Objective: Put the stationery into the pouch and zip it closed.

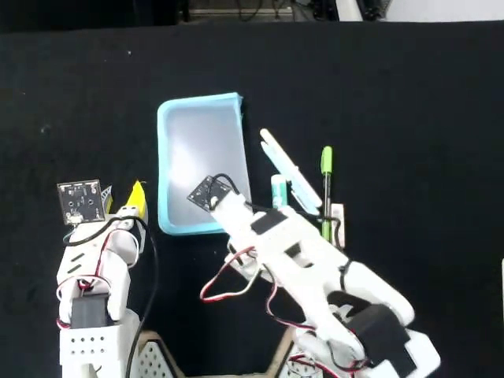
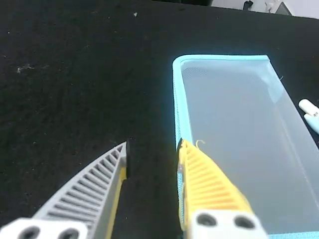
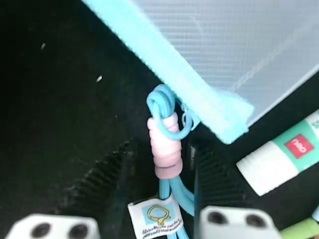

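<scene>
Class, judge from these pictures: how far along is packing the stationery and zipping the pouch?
Done: nothing; the green pen, white pen and glue stick lie on the black table beside the blue-edged mesh pouch. In hand: the open right gripper straddles the pink-beaded zip pull; the open left gripper sits at the pouch's edge. Remaining: loading, zipping.

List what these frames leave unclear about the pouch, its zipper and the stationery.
High view: the right arm covers the near right corner of the pouch and its zipper pull.
High view: the same arm hides the near end of the glue stick.
Right wrist view: the glue stick is cut off by the edge.
Left wrist view: the yellow finger of the left claw covers part of the pouch rim; contact cannot be told.
</scene>
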Controlling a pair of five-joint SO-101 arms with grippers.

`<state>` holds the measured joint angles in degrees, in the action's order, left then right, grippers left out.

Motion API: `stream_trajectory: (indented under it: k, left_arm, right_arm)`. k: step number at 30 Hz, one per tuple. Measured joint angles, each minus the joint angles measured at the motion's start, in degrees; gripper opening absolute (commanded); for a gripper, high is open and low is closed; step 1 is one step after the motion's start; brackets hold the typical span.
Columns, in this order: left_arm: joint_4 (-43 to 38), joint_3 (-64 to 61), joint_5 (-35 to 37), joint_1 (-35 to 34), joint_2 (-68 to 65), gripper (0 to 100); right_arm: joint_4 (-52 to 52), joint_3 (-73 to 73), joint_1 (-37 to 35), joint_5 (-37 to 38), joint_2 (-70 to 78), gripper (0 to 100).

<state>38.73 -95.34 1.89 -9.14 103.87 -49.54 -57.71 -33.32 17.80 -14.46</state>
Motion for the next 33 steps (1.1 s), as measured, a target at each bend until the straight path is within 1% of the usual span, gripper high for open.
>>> stream_trajectory:
  k: [1,3,5,7,13,15,17,20,22,26,33]
  left_arm:
    - [0.0,0.0,-0.3,0.0,0.0,17]
    - [0.0,0.0,-0.4,0.0,0.0,17]
    - [0.0,0.0,-0.4,0.0,0.0,17]
    - [0.0,0.0,-0.4,0.0,0.0,17]
    - [0.0,0.0,-0.4,0.0,0.0,17]
    - [0.0,0.0,-0.4,0.0,0.0,17]
    - [0.0,0.0,-0.4,0.0,0.0,17]
    - [0.0,0.0,-0.4,0.0,0.0,17]
    - [0.0,0.0,-0.4,0.0,0.0,17]
    - [0.0,0.0,-0.4,0.0,0.0,17]
    - [0.0,0.0,-0.4,0.0,0.0,17]
  right_arm:
    - [0.0,0.3,0.0,-0.2,0.4,11.7]
    - [0.0,0.4,0.1,-0.2,0.6,1.0]
    - [0.1,1.0,0.4,-0.2,1.1,2.9]
    - [0.3,1.4,1.6,-0.2,1.6,0.9]
    - [-6.7,1.4,9.5,-0.1,-5.5,1.1]
    - [-8.4,1.4,11.2,-0.2,-7.5,1.5]
    - [-9.6,1.4,11.6,-0.2,-8.1,6.3]
    - [-11.0,1.4,11.8,-0.1,-8.1,19.8]
    - [-11.3,1.4,11.9,0.0,-8.0,24.8]
    - [-11.3,1.4,11.9,0.0,-7.6,23.0]
    - [-9.5,0.8,11.2,-0.2,-7.6,23.0]
